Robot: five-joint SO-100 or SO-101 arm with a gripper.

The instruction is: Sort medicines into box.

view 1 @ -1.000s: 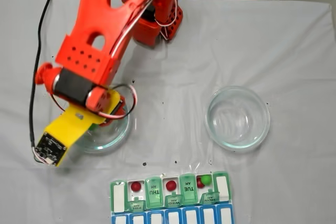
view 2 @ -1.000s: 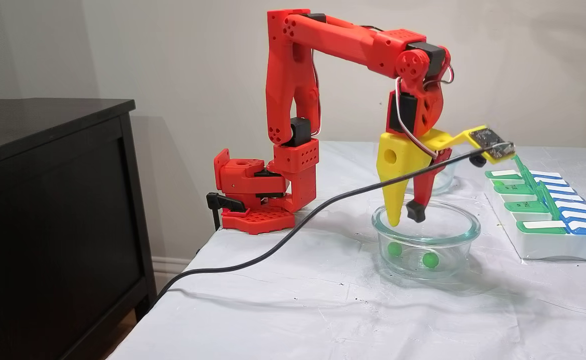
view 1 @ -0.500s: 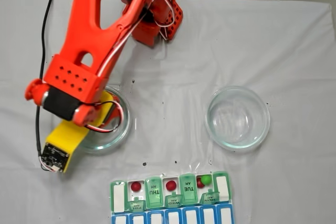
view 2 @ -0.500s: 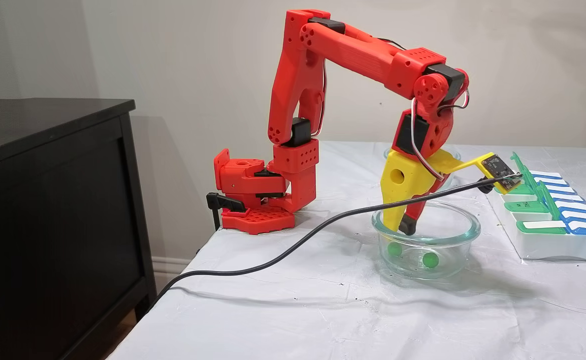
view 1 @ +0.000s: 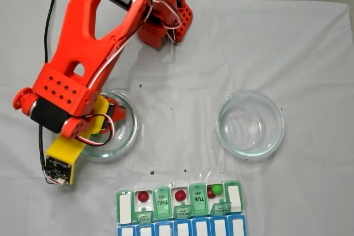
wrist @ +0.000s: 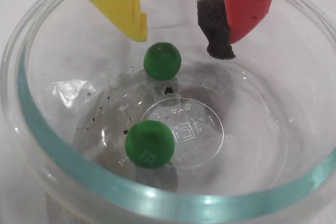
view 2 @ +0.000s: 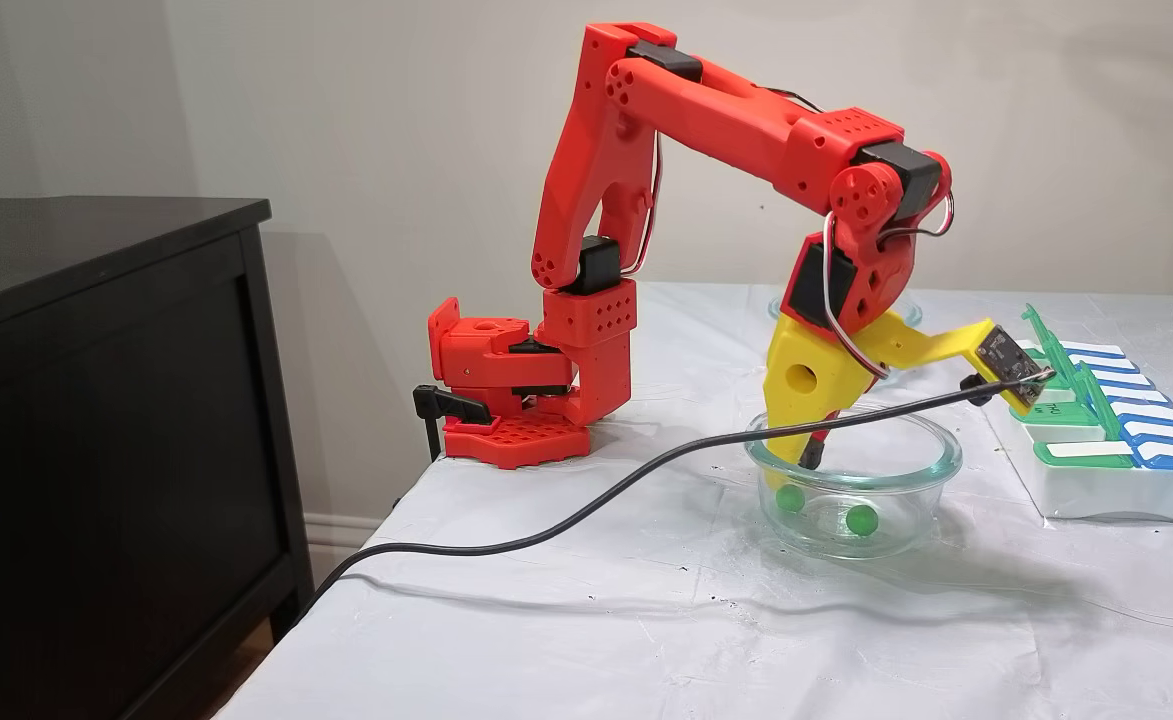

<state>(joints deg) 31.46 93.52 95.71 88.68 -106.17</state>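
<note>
Two green medicines lie in a round glass dish (wrist: 157, 199): one ball (wrist: 162, 61) sits just under my fingertips, the other (wrist: 149, 144) nearer the camera. My gripper (wrist: 178, 38) hangs open inside the dish, its yellow finger on the left and the red finger's black foam pad (wrist: 216, 30) on the right, straddling the farther ball without touching it. From the side, the gripper (view 2: 803, 463) dips below the dish rim (view 2: 931, 468). The box (view 1: 162, 202) holds red medicines (view 1: 144, 196) (view 1: 180, 195) (view 1: 210, 194) and a green one (view 1: 217, 189) in its open cells.
A second glass dish (view 1: 280, 126) stands empty to the right in the top-down fixed view. A black cable (view 2: 566, 515) trails from the wrist camera across the white cloth. The arm's base (view 1: 163, 23) sits at the table's far edge. A black cabinet (view 2: 96, 400) stands beside the table.
The arm has lowered and the open gripper has sunk a little deeper into the dish, close over one green ball. The balls have not moved.
</note>
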